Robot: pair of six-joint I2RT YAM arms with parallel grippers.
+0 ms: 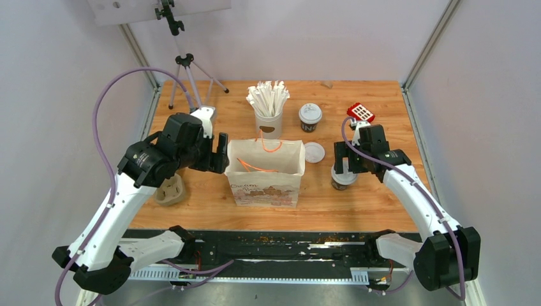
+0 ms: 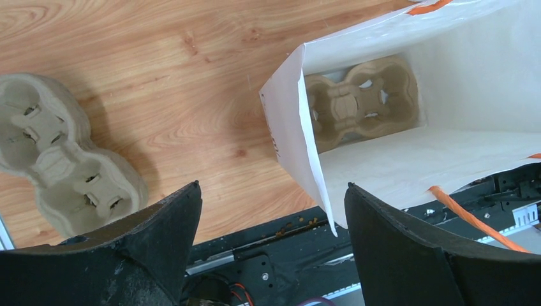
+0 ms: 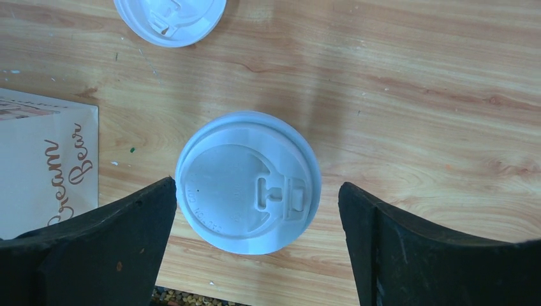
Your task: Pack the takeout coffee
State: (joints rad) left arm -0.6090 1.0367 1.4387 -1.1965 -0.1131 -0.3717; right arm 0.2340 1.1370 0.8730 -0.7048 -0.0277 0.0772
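Standing directly beneath the right gripper (image 3: 256, 186), one lidded coffee cup (image 3: 245, 182) sits on the table (image 3: 415, 95) with a black finger on either side of its white lid; the jaws are spread wide and grip nothing, though one finger is so near the rim I cannot tell if it touches. The second coffee cup (image 1: 311, 118) stands farther back beside a white cup of sticks (image 1: 269, 111), a loose lid (image 1: 314, 152) lying between the two coffees. The left gripper (image 2: 271, 188) is wide apart too, close by the left wall of the paper bag (image 2: 472, 76) without clamping it. Inside the bag lies a pulp carrier (image 2: 360, 105); another carrier (image 2: 57, 166) rests outside on the wood
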